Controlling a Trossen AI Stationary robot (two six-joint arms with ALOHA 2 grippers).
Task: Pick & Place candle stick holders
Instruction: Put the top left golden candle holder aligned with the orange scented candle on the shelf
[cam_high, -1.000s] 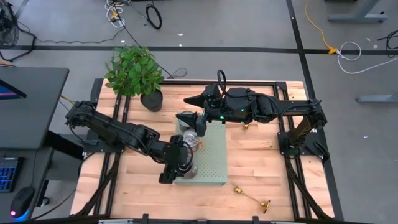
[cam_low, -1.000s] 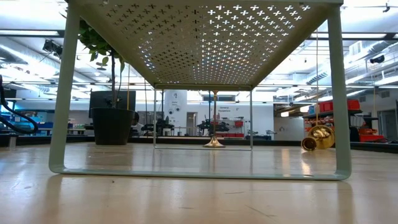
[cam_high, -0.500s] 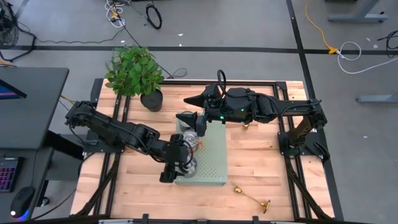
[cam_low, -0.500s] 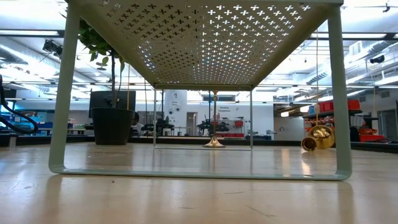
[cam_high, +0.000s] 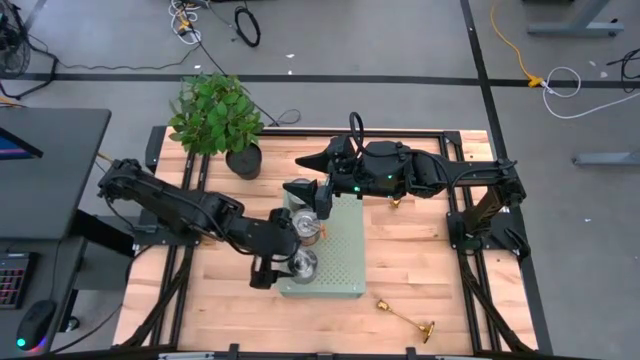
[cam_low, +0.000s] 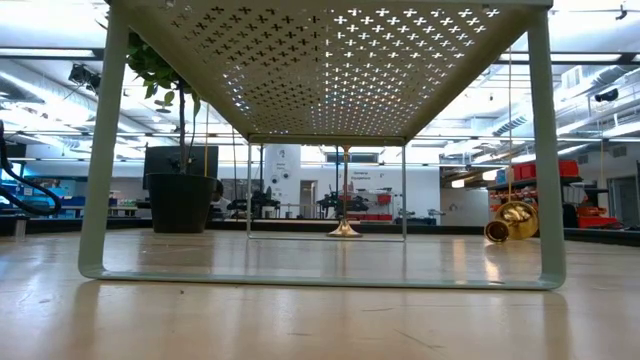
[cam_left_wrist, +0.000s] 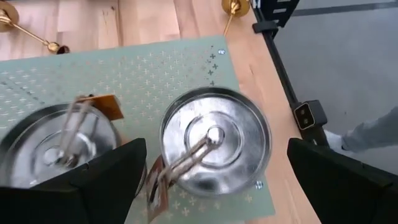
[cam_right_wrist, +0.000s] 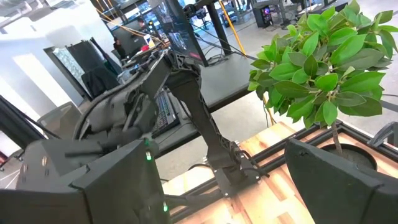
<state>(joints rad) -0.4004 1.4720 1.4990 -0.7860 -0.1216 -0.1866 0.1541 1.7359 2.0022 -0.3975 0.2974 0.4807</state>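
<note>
Three silver holders with round bases and tagged stems stand on the pale green perforated stand (cam_high: 340, 275). My left gripper (cam_high: 264, 266) is open at the stand's near left corner, a little above it. In the left wrist view its fingers stand on either side of the near silver holder (cam_left_wrist: 214, 140) without touching it; the middle silver holder (cam_left_wrist: 56, 143) is beside it. One brass candle stick holder (cam_high: 405, 318) lies on the table at the near right. Another (cam_high: 397, 203) lies right of the stand. A third (cam_low: 345, 228) stands upright beyond it. My right gripper (cam_high: 308, 190) is open, raised over the stand's far end.
A potted plant (cam_high: 215, 115) stands at the table's far left corner. The right arm (cam_high: 420, 175) reaches across the far side of the table. Bare wood lies left and right of the stand, and a black rail (cam_left_wrist: 280, 62) runs along the table's near edge.
My left gripper has risen a little over the near silver holder. The holder stays on the stand.
</note>
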